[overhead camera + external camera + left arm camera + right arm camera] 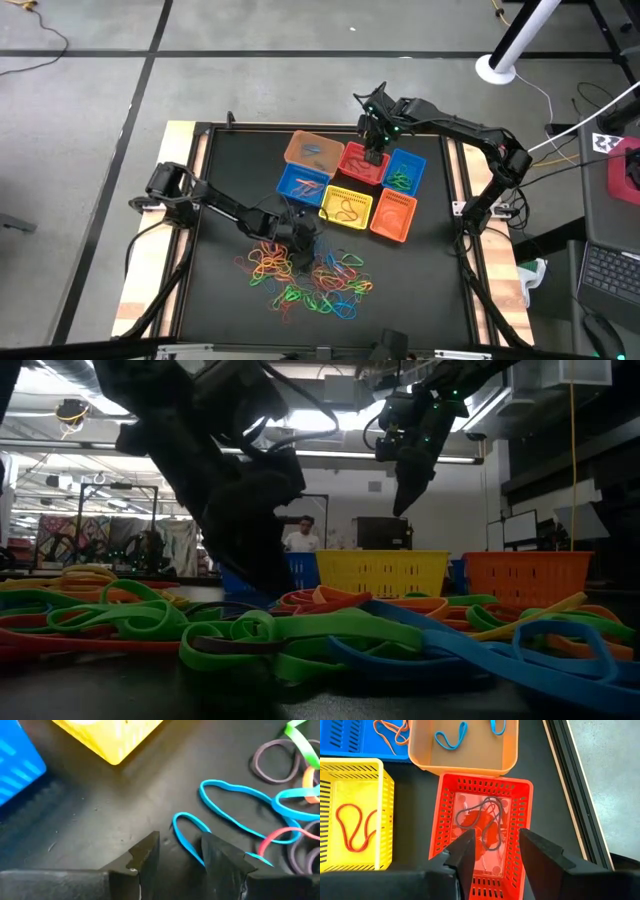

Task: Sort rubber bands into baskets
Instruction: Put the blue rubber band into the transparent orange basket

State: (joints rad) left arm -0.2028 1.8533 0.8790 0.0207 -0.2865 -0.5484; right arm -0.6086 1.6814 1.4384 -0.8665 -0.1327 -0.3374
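Note:
Many rubber bands point(305, 278) in red, orange, yellow, green and blue lie in a loose pile on the black mat. Six baskets stand in a cluster: tan-orange point(313, 149), red point(352, 170), two blue point(300, 185) point(405, 172), yellow point(346, 208), orange point(393, 216). My left gripper point(180, 857) is open and low at the pile's far edge, with the loop end of a blue band point(187, 832) lying flat between its fingers. My right gripper point(495, 847) is open and empty above the red basket point(485, 782), which holds dark and red bands point(487, 822). My left gripper stands with one finger on either side of the blue band's loop end point(184, 820), coming from above. The band runs under one finger point(220, 857). Whether that finger touches it, I cannot tell. The band lies flat on the mat.
The yellow basket's corner point(112, 750) and a blue basket point(20, 765) stand close beyond my left gripper. More blue, purple and green bands point(280, 795) lie beside it. Wooden rails point(150, 260) edge the mat. A person point(300, 538) stands in the room behind.

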